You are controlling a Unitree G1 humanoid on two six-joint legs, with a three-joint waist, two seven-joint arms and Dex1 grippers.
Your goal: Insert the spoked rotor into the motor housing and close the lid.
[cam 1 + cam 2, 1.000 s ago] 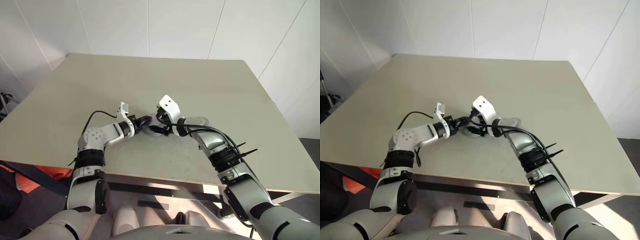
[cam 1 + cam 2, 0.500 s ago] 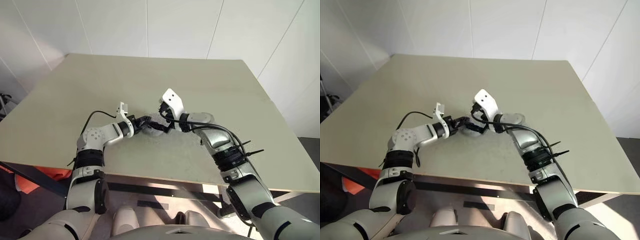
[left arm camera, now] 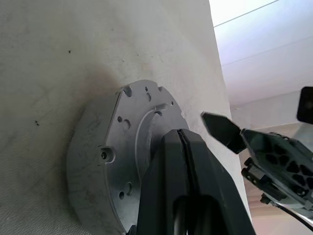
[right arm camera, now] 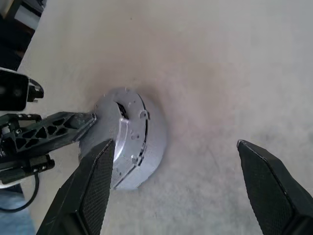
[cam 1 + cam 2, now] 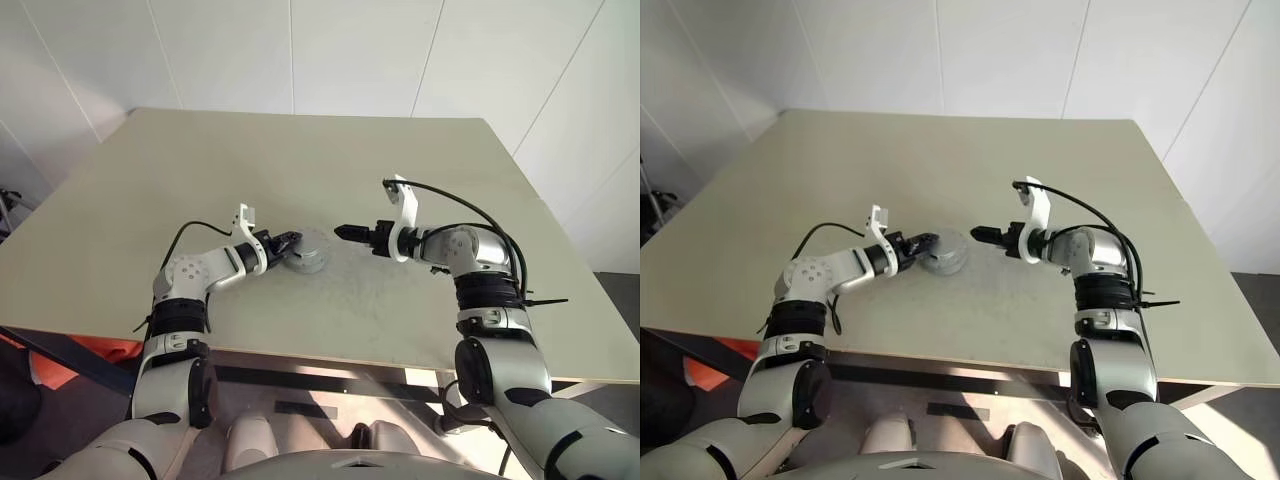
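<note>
While the left claw [image 5: 290,241] presses its closed tips against it, the lid [image 5: 310,246] sits on the housing [image 4: 149,154] on the desk [image 5: 400,170]: a silver-grey puck dotted with small holes. Just right of it, apart, hangs the right claw [image 5: 345,232], spread wide and empty.

Lid [image 3: 128,142] — matt grey metal (machined).

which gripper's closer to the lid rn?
Left. The left gripper is shut, its tips at the lid on the housing; the right gripper is open, apart on the lid's other side.
</note>
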